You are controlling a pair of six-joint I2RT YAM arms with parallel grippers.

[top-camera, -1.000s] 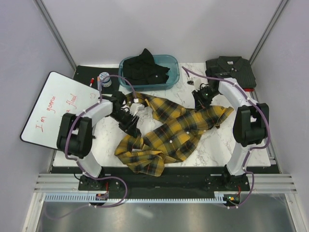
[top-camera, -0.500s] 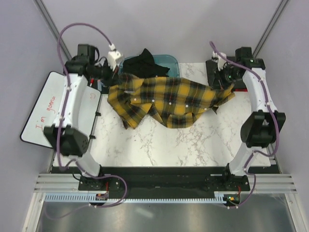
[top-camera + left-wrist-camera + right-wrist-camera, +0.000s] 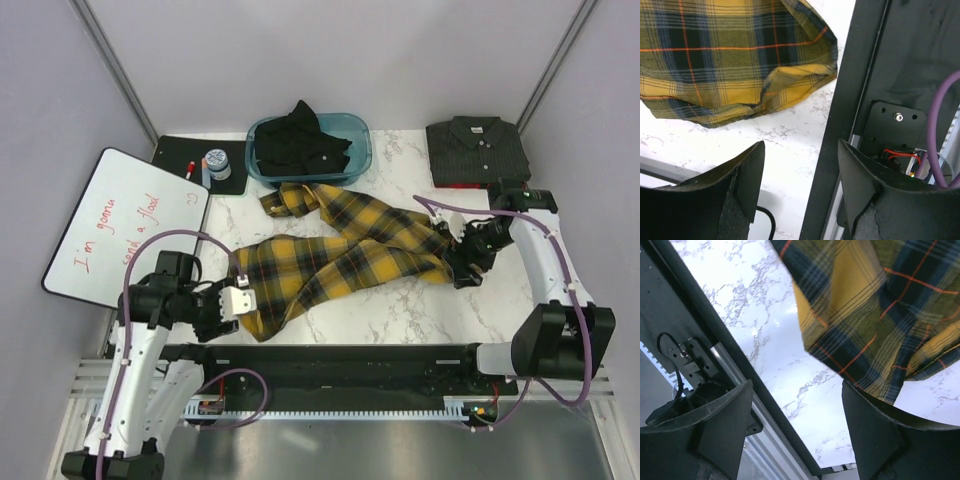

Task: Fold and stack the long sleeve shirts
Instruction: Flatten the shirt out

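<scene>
top: overhead, far | wrists: close, downward | shared: plaid shirt (image 3: 340,250)

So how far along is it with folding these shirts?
Done: the charcoal shirt lies folded at the far right. In hand: the plaid shirt lies loosely spread between the left gripper and right gripper, both open. Left: the black shirt sits crumpled in the blue bin; nothing stacked yet.
</scene>
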